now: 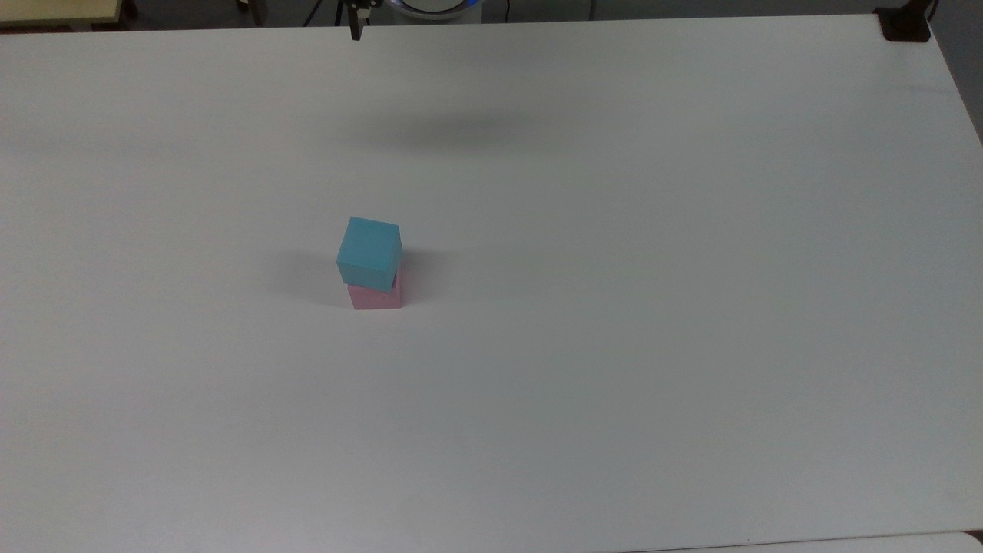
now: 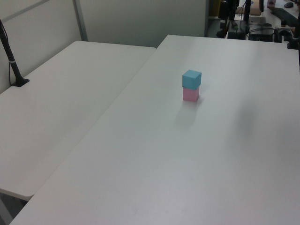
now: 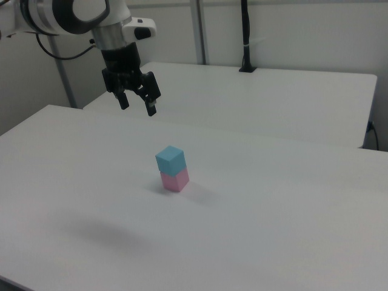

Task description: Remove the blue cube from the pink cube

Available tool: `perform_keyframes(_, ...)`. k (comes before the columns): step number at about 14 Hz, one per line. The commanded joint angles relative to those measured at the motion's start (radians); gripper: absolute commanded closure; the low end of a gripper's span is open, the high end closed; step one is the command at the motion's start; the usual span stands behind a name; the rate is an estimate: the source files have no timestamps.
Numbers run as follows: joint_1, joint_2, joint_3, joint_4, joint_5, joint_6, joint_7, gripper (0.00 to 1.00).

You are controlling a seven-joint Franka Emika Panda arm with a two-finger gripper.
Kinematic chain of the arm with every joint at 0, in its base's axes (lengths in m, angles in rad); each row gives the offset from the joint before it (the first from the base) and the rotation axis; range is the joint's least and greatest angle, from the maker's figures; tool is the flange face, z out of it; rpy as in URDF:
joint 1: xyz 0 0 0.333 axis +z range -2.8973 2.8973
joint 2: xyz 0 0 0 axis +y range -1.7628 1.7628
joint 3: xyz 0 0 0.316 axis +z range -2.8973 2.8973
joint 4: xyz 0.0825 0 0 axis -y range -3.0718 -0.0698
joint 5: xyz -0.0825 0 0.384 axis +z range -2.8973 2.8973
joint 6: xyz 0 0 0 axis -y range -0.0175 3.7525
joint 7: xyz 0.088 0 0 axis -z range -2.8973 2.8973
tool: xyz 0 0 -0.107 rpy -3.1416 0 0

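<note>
The blue cube (image 1: 369, 252) (image 2: 191, 78) (image 3: 170, 159) rests on top of the pink cube (image 1: 376, 297) (image 2: 191, 94) (image 3: 174, 180), turned slightly askew to it, near the middle of the white table (image 1: 614, 346). In the right view my gripper (image 3: 138, 107) hangs open and empty well above the table. It is up and to the right view's left of the stack, clear of both cubes. One dark finger (image 1: 355, 29) pokes in at the top view's upper edge.
A second white table (image 2: 65, 98) (image 3: 273, 97) adjoins this one, with a black post (image 2: 11, 61) (image 3: 245, 36) clamped at its far side. A black clamp (image 1: 905, 27) sits at the top view's upper right corner. The arm's shadow (image 1: 453, 134) falls beyond the stack.
</note>
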Motion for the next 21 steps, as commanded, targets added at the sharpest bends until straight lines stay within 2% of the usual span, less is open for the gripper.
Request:
perform_keyframes(1,0.013,-0.011,-0.011,-0.020,0.040,0.019,-0.024,0.00)
perform_keyframes(21,0.015,-0.006,-0.006,-0.020,0.025,0.025,-0.027,0.00)
